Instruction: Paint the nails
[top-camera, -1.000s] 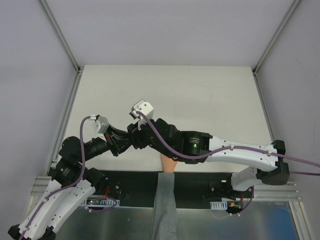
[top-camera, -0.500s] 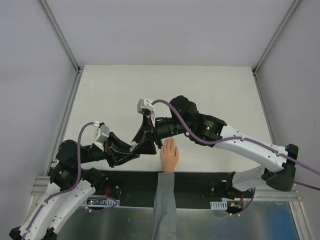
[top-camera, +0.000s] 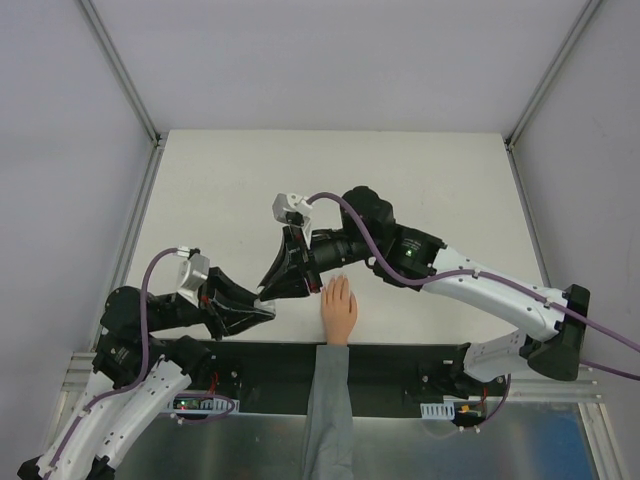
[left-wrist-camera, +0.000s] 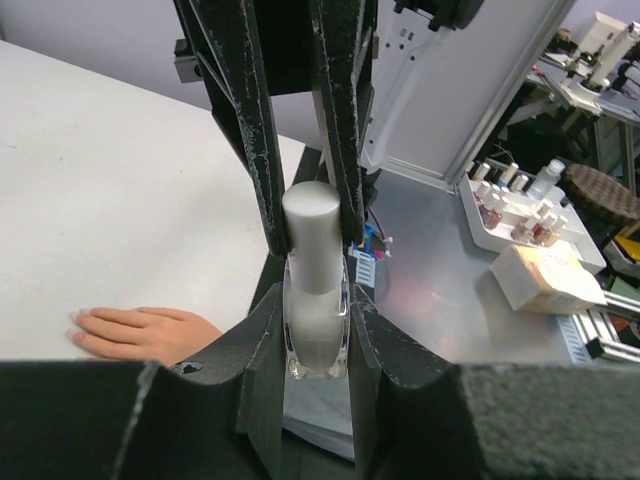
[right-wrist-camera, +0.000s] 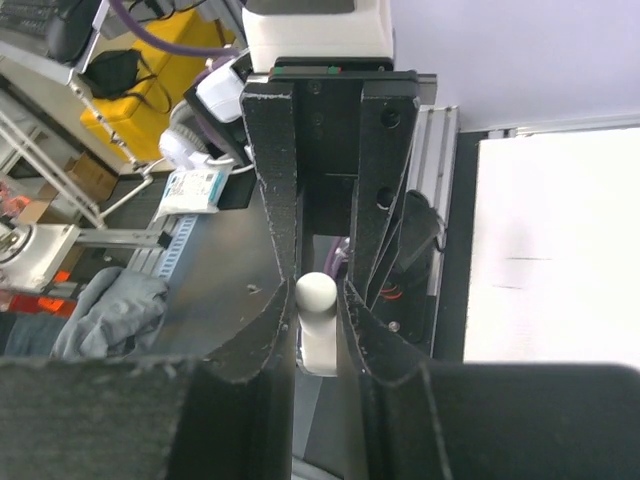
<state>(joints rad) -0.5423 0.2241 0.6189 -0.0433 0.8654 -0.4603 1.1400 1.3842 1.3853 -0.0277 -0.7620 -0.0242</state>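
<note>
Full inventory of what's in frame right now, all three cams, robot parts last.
table: one, white, under both arms
hand: one, peach with grey sleeve, flat at the table's near edge
nails: count unclear, pinkish, at the hand's fingertips
polish bottle: one, clear glass with pale fill, held up left of the hand
bottle cap: one, white, on the polish bottle
tray of small bottles: one, white, on the bench off the table
left fingers: two, black, shut on the polish bottle
right fingers: two, black, shut on the bottle cap
</note>
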